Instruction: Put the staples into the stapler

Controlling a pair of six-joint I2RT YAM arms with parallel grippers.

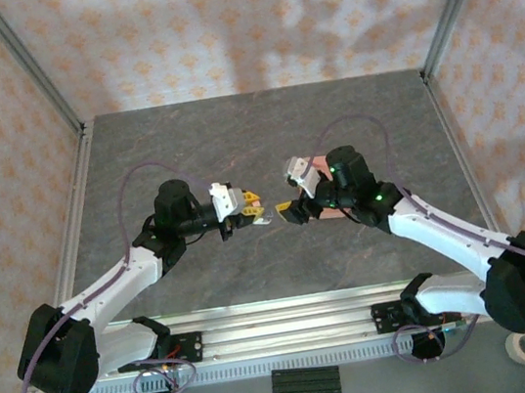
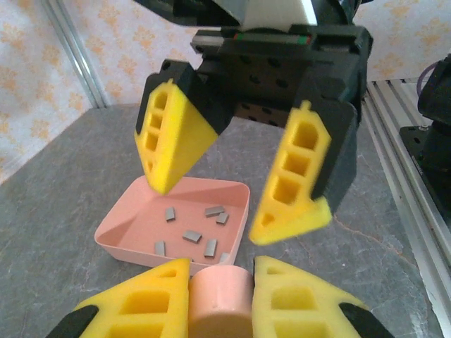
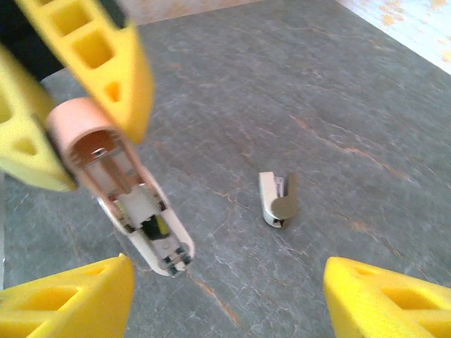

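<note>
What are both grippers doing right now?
Left gripper: closed on the stapler.
Right gripper: open, holding nothing.

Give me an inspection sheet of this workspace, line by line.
Surface: dark grey stone-look tabletop, veined.
Job's things: pale-pink mini stapler opened, held off the table; small grey metal staples loose in salmon-pink rectangular tray.
Clutter: small off-white piece with grey tab on the table; white tape roll and black ribbed block near the rail.
Grippers: left gripper shut on the stapler; right gripper open, empty.
Cables: purple cables looping off both arms.
Surroundings: floral-patterned walls, aluminium frame posts.
</note>
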